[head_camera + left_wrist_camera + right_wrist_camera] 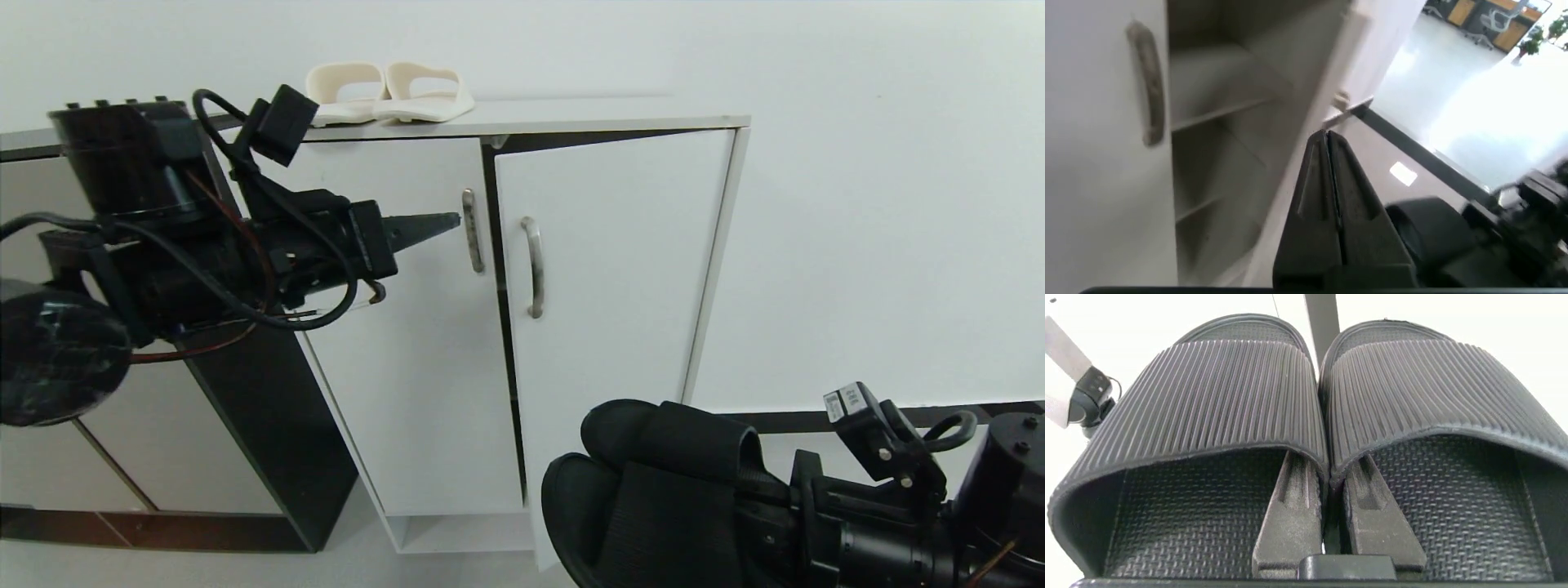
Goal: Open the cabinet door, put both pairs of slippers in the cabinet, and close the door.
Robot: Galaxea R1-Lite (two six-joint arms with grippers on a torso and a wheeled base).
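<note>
The left claw point(447, 220), pinched closed and empty, hovers before the white two-door cabinet point(408, 367). Cream foam slippers point(390, 94) lie on its top. Its right door point(612, 286) stands ajar. Near right, the right claw point(1327, 478) grips black ribbed rubber slippers point(653, 490). The opening step seems unfinished. Next, the door needs swinging wider.

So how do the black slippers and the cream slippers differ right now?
The black slippers are dark with ribbed straps; the cream slippers are pale and smooth. The cream slippers lie on the cabinet top; the black slippers hang low before its right door. The right gripper holds the black slippers, one finger inside each; nothing touches the cream slippers. Both pairs sit side by side.
</note>
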